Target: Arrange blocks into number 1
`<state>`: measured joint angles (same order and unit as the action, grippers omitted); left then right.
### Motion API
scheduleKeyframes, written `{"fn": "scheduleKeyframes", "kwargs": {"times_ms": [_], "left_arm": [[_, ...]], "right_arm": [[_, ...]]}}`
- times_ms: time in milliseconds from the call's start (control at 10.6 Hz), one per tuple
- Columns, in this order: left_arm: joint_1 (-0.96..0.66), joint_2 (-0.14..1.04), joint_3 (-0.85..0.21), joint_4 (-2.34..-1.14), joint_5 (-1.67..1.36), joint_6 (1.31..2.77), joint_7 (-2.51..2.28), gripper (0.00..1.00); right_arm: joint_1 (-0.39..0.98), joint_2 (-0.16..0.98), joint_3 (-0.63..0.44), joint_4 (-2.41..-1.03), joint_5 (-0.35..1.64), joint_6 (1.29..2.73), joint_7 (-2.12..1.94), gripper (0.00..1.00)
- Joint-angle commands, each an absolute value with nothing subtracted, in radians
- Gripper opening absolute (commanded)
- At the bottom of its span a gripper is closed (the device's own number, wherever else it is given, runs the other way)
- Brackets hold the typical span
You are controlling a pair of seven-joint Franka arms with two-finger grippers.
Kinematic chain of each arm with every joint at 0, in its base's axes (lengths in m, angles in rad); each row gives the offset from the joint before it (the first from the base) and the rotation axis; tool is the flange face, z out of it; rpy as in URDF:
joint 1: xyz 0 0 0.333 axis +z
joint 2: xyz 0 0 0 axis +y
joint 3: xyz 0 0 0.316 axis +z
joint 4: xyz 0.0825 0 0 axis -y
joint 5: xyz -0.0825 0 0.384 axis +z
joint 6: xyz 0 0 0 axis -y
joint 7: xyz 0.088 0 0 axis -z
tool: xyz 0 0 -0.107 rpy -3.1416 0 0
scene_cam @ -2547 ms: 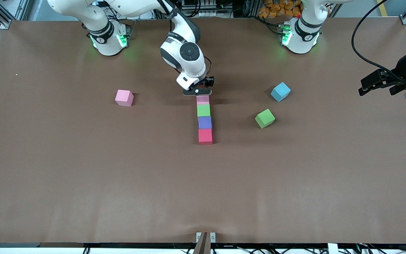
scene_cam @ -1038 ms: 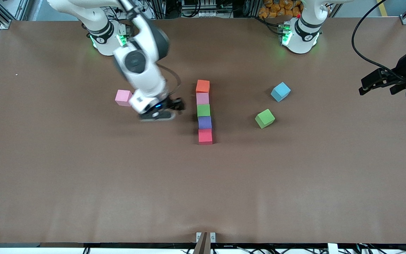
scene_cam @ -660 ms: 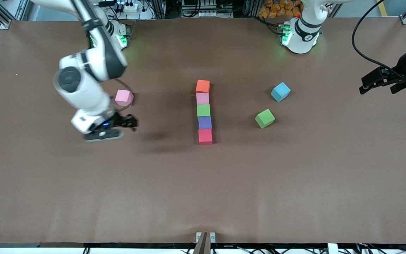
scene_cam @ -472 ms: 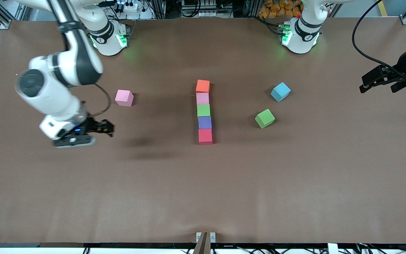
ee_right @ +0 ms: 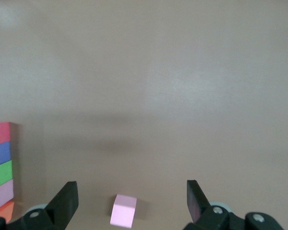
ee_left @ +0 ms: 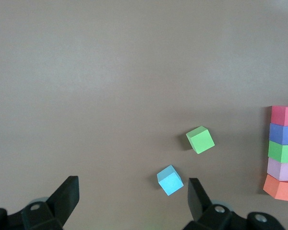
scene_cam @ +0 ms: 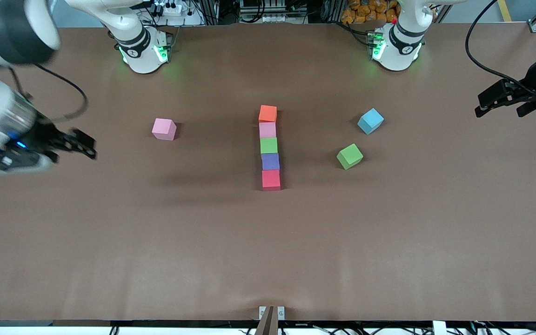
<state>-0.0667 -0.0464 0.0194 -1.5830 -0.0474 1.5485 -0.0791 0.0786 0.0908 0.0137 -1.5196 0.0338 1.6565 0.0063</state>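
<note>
Right jaws (scene_cam: 79, 144) were swung off the 5-block column (scene_cam: 269, 147), now spread over bare tabletop (scene_cam: 268, 251) nr pink block (scene_cam: 164, 129). Left jaws (scene_cam: 498, 98) wait, spread, empty.

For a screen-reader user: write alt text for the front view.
Five foam blocks form a touching line mid-table: orange block, pink, green, purple, then red block nearest the camera. A loose pink block, light blue block and green block lie apart; the open right gripper and open left gripper hang over the table's ends.
</note>
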Motion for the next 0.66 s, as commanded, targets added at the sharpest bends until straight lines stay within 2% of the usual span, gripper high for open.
{"fn": "scheduleKeyframes", "kwargs": {"times_ms": [0,283,566], "left_arm": [[-0.075,-0.06,0.025,-1.583,-0.04,1.532,-0.063,1.0],[-0.074,-0.06,0.023,-1.588,-0.04,1.532,-0.06,1.0],[-0.083,-0.061,0.023,-1.597,-0.04,1.514,-0.063,1.0]], "right_arm": [[0.031,0.094,0.012,-1.39,0.026,1.524,-0.078,1.0],[0.031,0.08,0.002,-1.303,-0.034,1.425,-0.081,1.0],[0.038,0.08,0.002,-1.299,-0.034,1.408,-0.071,1.0]]}}
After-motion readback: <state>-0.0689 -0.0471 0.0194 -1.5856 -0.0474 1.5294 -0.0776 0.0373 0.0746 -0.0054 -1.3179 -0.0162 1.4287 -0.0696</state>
